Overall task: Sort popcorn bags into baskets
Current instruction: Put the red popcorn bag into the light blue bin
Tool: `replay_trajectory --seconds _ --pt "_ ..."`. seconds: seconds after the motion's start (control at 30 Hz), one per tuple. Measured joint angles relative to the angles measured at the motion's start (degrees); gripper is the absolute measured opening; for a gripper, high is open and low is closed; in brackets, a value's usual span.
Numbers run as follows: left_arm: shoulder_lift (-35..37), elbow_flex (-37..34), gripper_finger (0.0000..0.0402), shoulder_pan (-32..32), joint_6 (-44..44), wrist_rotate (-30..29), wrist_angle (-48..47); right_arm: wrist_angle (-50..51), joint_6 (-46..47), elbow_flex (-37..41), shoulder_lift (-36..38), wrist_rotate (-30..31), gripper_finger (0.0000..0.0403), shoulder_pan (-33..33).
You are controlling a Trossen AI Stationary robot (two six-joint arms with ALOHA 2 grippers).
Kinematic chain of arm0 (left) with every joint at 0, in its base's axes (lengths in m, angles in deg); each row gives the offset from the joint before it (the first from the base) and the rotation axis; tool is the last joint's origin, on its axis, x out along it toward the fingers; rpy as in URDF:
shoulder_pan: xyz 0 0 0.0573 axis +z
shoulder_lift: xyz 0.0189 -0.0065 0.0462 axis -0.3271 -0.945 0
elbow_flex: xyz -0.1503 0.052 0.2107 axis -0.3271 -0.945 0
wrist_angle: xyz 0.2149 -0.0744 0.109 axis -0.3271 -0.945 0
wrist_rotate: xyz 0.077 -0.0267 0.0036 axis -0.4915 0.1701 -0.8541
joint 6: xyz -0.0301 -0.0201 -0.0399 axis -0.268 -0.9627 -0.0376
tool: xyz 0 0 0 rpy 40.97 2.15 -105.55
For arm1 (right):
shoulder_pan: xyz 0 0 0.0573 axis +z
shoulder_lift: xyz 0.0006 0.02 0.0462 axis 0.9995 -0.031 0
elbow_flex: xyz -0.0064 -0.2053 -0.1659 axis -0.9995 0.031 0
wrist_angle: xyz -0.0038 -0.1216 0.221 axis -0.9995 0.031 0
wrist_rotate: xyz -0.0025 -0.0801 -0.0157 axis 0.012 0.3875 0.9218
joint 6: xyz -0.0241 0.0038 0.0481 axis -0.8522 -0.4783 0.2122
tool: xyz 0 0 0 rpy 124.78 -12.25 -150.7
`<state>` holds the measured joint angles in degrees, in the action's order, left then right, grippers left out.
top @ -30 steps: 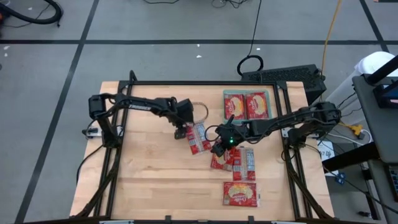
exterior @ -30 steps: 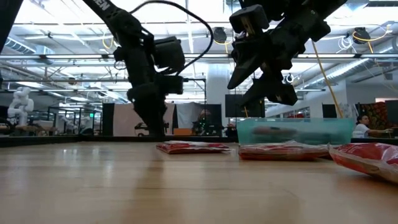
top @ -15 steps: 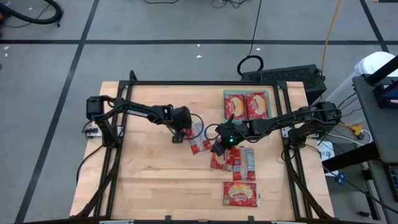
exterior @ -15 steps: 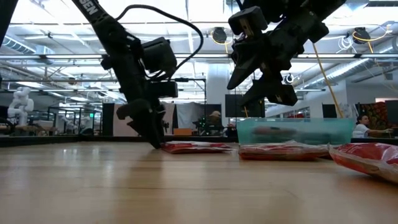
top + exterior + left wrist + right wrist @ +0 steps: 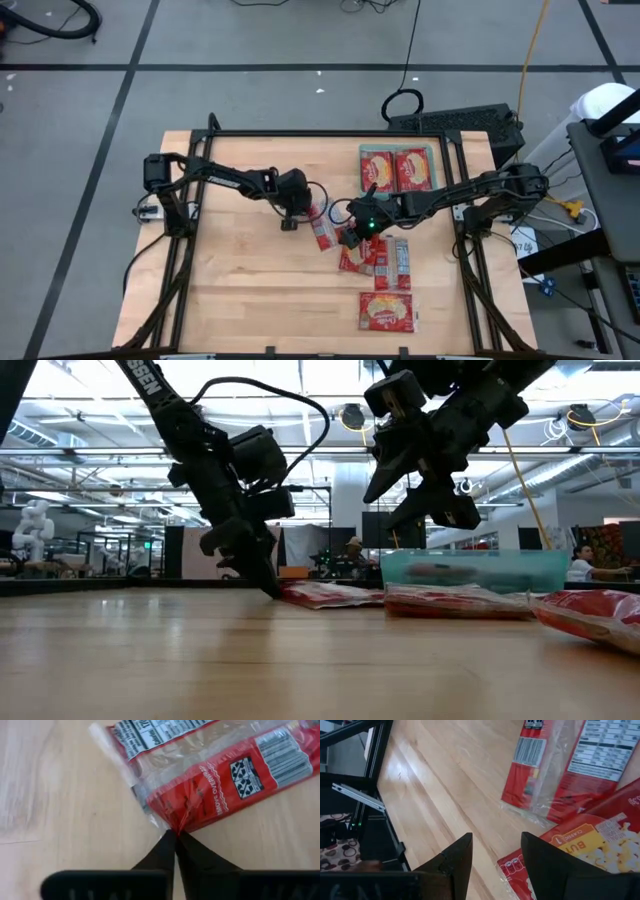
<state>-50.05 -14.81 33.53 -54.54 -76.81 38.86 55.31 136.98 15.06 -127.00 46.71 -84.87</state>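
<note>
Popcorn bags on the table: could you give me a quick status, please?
Left gripper shut on popcorn bag edge. Right gripper open, hovering above the loose bags. Teal basket holds two. Nothing blocking.

Red-and-silver popcorn bags (image 5: 322, 228), teal basket (image 5: 398, 150), pale striped wooden table (image 5: 240, 290)

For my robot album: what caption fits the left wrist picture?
Left hand pinched shut on the edge of a red popcorn bag lying back-up on the wooden table.
</note>
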Motion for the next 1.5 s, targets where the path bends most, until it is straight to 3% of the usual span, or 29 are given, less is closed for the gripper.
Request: replay_trajectory --seconds 0.2,0.33,0.5,0.7,0.8,0.93,1.2,1.33,1.5 --pt "4.0 -0.2 0.0004 -0.1 -1.4 -1.4 2.0 -0.8 8.2 0.0 0.1 6.2 0.016 0.0" --pt "7.7 -0.2 0.0003 -1.0 -1.7 -1.9 1.5 -4.2 9.0 -0.1 1.4 10.1 0.016 -1.0" --pt "12.3 -0.1 0.0002 -2.3 -1.7 -2.0 1.9 -2.9 6.7 0.0 5.2 13.6 0.0162 -4.0" --pt "15.4 0.0 0.0001 -4.3 -1.8 -1.9 3.9 -0.4 -4.5 0.0 10.7 14.8 0.0187 -8.2" --pt "16.7 -0.1 0.0001 -5.3 -1.7 -1.8 4.3 2.8 -9.9 0.0 11.4 13.2 0.0208 -10.1" --pt "17.1 -0.1 0.0001 -6.6 -1.5 -2.0 4.7 1.2 -17.1 1.5 11.0 5.9 0.0243 -12.6" --pt "17.9 0.0 0.0 -9.2 -1.1 -3.2 6.6 -13.4 -14.5 10.5 10.9 -7.7 0.0273 -15.0" --pt "18.7 0.0 0.0 -9.7 -1.6 -4.5 6.4 -24.3 -11.9 14.9 10.8 -9.4 0.0266 -13.8" --pt "19.0 1.4 0.0 -9.7 -4.2 -4.9 7.0 -31.2 -11.0 17.9 10.8 -6.0 0.024 -12.5"
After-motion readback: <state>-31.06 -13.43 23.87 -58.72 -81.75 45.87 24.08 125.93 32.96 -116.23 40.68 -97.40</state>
